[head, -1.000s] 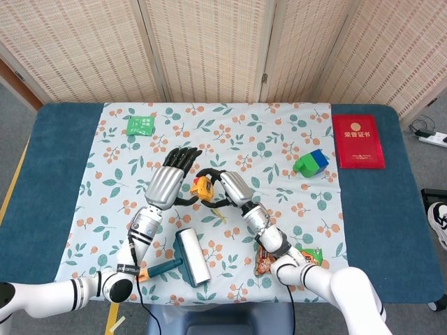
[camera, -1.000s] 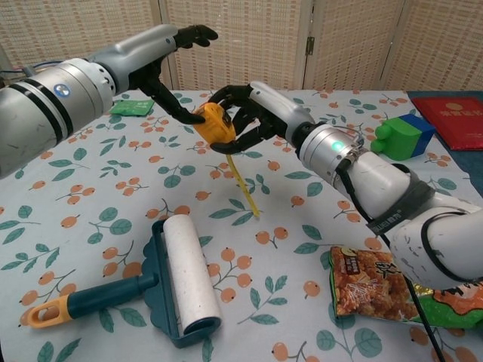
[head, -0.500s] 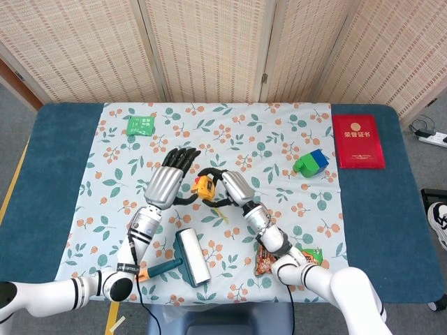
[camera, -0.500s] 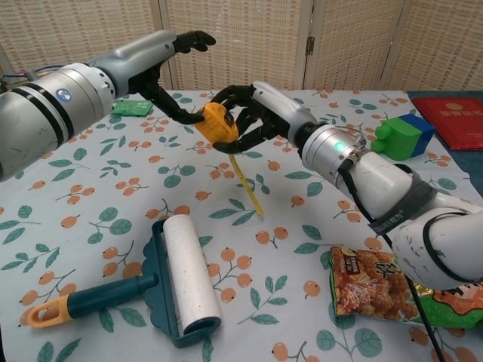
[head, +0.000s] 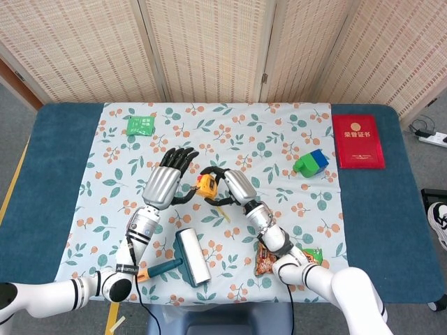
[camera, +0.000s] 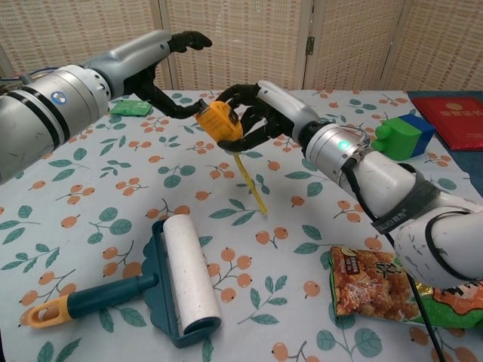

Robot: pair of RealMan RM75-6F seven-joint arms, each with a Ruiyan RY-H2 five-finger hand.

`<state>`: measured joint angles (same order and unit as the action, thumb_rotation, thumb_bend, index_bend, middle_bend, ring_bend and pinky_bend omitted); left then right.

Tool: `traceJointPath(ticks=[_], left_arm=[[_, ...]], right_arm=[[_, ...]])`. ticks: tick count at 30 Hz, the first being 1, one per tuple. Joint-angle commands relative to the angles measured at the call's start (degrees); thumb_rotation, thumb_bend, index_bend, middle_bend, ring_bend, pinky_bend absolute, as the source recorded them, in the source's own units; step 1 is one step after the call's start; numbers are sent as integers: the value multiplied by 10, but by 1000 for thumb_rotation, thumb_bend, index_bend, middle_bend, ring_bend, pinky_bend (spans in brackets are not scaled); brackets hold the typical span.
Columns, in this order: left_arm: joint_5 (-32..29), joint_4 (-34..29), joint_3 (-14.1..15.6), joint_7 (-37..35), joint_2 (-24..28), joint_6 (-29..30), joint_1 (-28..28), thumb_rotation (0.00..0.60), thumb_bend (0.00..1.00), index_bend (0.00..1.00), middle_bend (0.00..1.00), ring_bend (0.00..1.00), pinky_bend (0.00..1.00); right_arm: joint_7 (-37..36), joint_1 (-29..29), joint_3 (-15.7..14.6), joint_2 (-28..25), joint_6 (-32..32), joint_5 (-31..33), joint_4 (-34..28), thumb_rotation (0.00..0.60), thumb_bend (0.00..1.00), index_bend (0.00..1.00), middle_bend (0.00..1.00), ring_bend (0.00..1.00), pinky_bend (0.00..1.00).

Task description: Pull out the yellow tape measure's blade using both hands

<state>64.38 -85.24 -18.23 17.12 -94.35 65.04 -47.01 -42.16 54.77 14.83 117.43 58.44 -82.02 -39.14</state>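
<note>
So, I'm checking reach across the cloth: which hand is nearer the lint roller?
Left. The left hand is up by the tape measure, above the lint roller lying near the table's front; the right hand, gripping the tape measure, sits further to the right.

Place: a staged indoor test area, like a lab corner
Backdrop: woven folding screens (head: 209,49) close off the back
Surface: blue table (head: 59,174) under a fruit-print cloth (head: 279,132)
Floor: grey, with a power strip (head: 434,139) and cable at the right edge
</note>
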Motion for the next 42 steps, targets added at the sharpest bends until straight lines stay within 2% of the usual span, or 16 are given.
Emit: traceJointPath(ticks=[1, 7, 12, 19, 30, 42], left_arm=[[3, 2, 1, -4, -2, 1, 0, 600, 681, 208, 112, 89, 26], [12, 14, 2, -17, -9, 3, -1, 600, 716, 386, 147, 117, 45], [18, 27, 1, -27, -18, 7, -1, 600, 769, 471, 190, 147, 54], [24, 41, 0, -36, -27, 13, -1, 600, 805, 522, 231, 173, 63], [36, 43, 0, -40, -28, 24, 4, 600, 818, 540, 249, 187, 69], [46, 83, -8, -62, -59, 41, 3, 600, 857, 616, 309, 245, 103]], right_arm=[[0, 0, 1, 0, -1, 1, 0, 600, 409, 574, 530, 518, 354], [0, 1, 1, 1, -2, 2, 0, 600, 409, 574, 530, 518, 354], [-1, 2, 2, 2, -3, 3, 1, 600, 409, 574, 530, 518, 354], [0, -1, 1, -3, 1, 2, -6, 600, 409, 574, 530, 519, 354], [4, -2, 11, -11, -4, 13, -16, 600, 409, 574, 530, 519, 354], [8, 3, 22, -12, -19, 27, -17, 600, 409, 574, 530, 518, 354]])
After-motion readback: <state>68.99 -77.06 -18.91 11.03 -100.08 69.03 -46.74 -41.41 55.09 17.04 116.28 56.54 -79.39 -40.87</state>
